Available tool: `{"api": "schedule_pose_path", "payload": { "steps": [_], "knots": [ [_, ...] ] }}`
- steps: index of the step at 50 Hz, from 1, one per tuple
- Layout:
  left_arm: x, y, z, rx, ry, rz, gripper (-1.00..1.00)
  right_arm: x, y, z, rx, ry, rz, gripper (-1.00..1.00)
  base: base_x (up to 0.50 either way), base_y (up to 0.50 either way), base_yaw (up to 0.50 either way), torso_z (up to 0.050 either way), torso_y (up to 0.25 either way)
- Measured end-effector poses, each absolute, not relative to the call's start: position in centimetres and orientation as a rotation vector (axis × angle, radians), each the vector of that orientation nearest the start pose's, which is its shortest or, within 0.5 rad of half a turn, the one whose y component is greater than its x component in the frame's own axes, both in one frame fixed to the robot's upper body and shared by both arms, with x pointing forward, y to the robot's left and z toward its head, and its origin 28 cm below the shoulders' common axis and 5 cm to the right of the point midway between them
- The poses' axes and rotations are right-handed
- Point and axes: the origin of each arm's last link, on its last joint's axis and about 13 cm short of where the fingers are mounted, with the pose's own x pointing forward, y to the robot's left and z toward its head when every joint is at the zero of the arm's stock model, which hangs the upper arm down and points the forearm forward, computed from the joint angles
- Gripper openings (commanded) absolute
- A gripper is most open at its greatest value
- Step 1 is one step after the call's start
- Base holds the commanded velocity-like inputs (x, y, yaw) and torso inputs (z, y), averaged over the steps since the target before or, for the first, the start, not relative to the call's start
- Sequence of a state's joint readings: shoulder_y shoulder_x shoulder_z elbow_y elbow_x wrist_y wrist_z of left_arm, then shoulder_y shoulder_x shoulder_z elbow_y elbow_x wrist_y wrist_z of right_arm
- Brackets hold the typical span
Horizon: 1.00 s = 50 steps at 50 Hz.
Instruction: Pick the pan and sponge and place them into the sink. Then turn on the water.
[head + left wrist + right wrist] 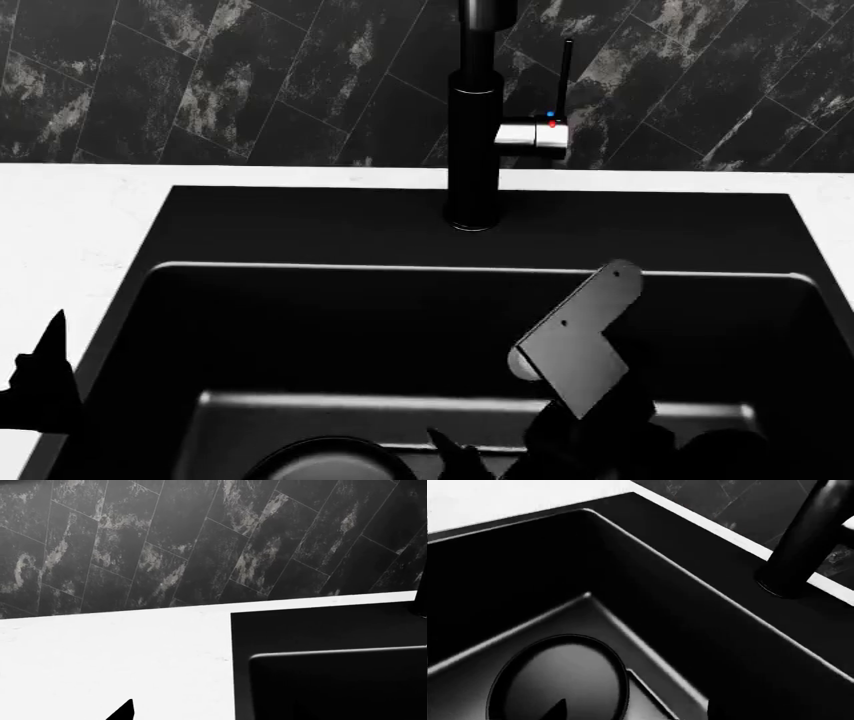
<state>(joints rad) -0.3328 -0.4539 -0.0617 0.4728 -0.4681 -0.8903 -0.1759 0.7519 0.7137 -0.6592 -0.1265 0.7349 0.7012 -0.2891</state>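
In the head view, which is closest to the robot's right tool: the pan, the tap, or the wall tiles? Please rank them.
1. The pan, in the sink bottom, just left of the right tool.
2. The tap, standing on the sink's back ledge, beyond the basin.
3. The wall tiles, behind the tap, farthest.

In the head view, the left gripper [40, 385] shows only dark fingertips at 8 o'clock. The right arm [581, 345] enters from 5 o'clock, pointing toward 10; its dark gripper fingers show at the bottom edge.
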Motion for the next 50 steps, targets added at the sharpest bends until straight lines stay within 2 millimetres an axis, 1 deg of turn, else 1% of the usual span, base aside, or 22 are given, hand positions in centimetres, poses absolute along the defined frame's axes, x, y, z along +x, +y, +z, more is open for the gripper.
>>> {"api": "schedule_pose_path", "payload": {
  "steps": [12, 18, 27, 31, 39, 50],
  "knots": [
    [23.7, 28.5, 15.1, 0.096, 0.104, 0.091, 1.00, 26.6, -17.0, 15.7, -0.147, 0.243, 0.572, 1.00, 0.00, 0.00, 0.00, 0.000, 0.000],
    [22.9, 28.7, 16.1, 0.105, 0.129, 0.144, 1.00, 25.9, -17.5, 16.4, -0.129, 0.210, 0.504, 1.00, 0.00, 0.00, 0.00, 0.000, 0.000],
    [21.6, 28.9, 18.4, 0.072, 0.163, 0.183, 1.00, 25.4, -18.0, 17.4, -0.129, 0.176, 0.434, 1.00, 0.00, 0.00, 0.00, 0.000, 0.000],
    [21.2, 29.3, 19.1, 0.047, 0.194, 0.219, 1.00, 25.3, -18.1, 17.6, -0.132, 0.168, 0.417, 1.00, 0.00, 0.00, 0.00, 0.000, 0.000],
    [20.1, 30.5, 19.5, 0.004, 0.254, 0.284, 1.00, 25.2, -18.3, 18.0, -0.135, 0.153, 0.394, 1.00, 0.00, 0.00, 0.00, 0.000, 0.000],
    [19.4, 32.2, 19.4, -0.008, 0.301, 0.363, 1.00, 25.4, -18.5, 18.1, -0.142, 0.142, 0.371, 1.00, 0.00, 0.00, 0.00, 0.000, 0.000]
  ]
}}
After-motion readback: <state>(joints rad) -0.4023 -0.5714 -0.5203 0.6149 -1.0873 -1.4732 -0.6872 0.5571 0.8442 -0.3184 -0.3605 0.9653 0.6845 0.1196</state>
